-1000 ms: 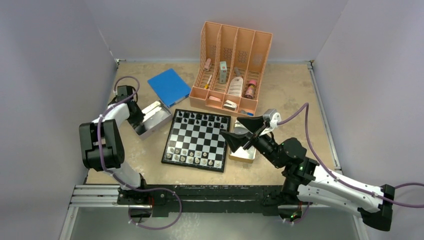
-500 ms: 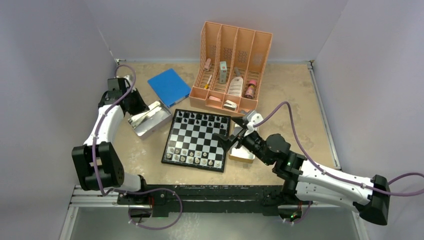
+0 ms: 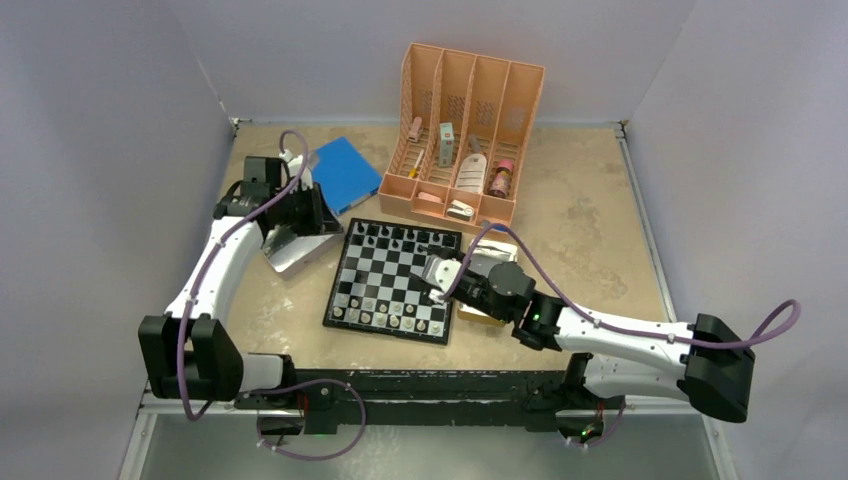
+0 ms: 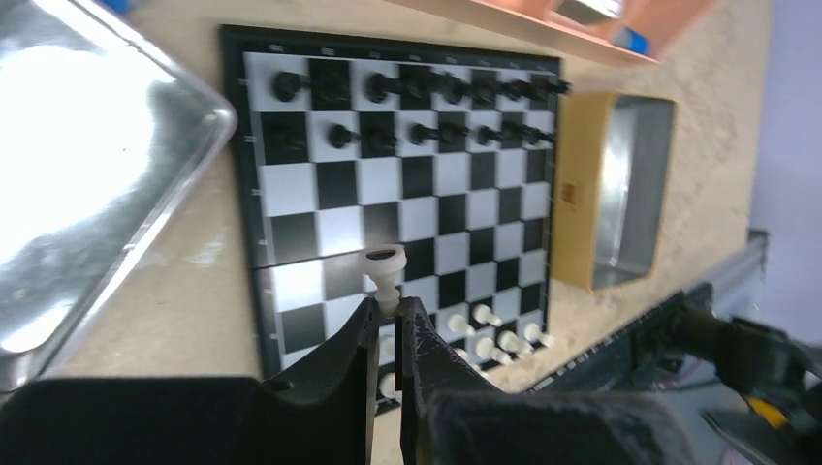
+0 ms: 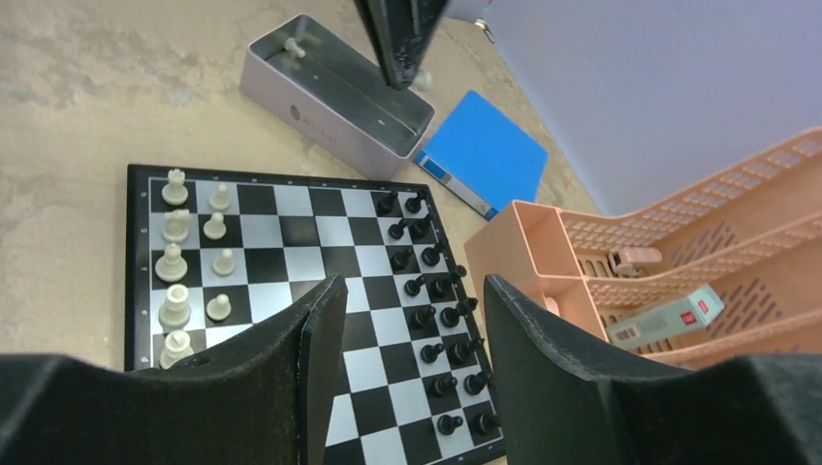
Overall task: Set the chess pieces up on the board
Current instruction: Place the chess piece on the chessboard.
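Note:
The board [image 3: 385, 285] lies mid-table, with black chess pieces [image 4: 426, 131] filling its two far rows and white chess pieces [image 5: 179, 262] on the near rows. My left gripper [image 4: 388, 308] is shut on a white chess piece [image 4: 384, 266], whose base sticks out past the fingertips. In the top view the left gripper [image 3: 322, 220] hovers between the silver tray [image 3: 290, 252] and the board's far-left corner. My right gripper [image 5: 407, 300] hangs above the board's right half [image 3: 428, 278], open, with nothing between its fingers.
The silver tray [image 5: 334, 97] holds a loose white piece [image 5: 291, 46]. A blue book [image 3: 338, 172] lies behind it. The peach organizer [image 3: 465, 140] stands behind the board. A yellow-sided tin [image 4: 620, 184] sits at the board's right edge, under my right arm.
My left arm has lifted off the tray and swung right towards the board with the white piece. My right arm has moved left over the board, and its jaws have narrowed.

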Robot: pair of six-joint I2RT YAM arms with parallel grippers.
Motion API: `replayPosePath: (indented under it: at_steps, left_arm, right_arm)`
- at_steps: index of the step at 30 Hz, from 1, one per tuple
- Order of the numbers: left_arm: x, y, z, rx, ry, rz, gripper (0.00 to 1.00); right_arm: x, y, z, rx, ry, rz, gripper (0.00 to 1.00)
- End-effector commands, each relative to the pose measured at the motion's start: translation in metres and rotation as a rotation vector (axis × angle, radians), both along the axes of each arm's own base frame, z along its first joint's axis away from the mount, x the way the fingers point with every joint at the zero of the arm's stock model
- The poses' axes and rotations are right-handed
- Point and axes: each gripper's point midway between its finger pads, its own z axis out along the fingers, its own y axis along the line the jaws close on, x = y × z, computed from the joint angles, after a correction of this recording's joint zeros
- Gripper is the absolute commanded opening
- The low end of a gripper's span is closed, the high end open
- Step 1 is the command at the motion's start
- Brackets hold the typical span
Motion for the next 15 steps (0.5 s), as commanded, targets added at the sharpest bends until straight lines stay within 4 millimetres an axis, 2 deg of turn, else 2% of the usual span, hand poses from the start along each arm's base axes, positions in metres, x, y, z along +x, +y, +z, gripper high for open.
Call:
replayPosePath:
  at_steps: [1, 5, 7, 10, 15]
  left_arm:
    - [-0.022, -0.037, 0.045, -0.121, -0.091, -0.178, 0.00]
    - [-0.047, -0.064, 0.050, -0.169, -0.078, -0.284, 0.00]
    - [-0.059, -0.076, 0.051, -0.189, -0.072, -0.334, 0.00]
    - [-0.077, -0.093, 0.053, -0.224, -0.052, -0.413, 0.00]
    - [-0.103, -0.111, 0.056, -0.263, -0.036, -0.529, 0.00]
  right_arm:
    - [-0.002, 0.017, 0.045, 0.040, -0.206, 0.085, 0.55]
    - [-0.002, 0.019, 0.041, 0.016, -0.253, 0.101, 0.45]
    - [0.000, 0.021, 0.033, -0.038, -0.275, 0.122, 0.44]
    - [0.002, 0.027, 0.017, -0.135, -0.303, 0.150, 0.50]
    - [0.003, 0.030, 0.014, -0.177, -0.358, 0.179, 0.57]
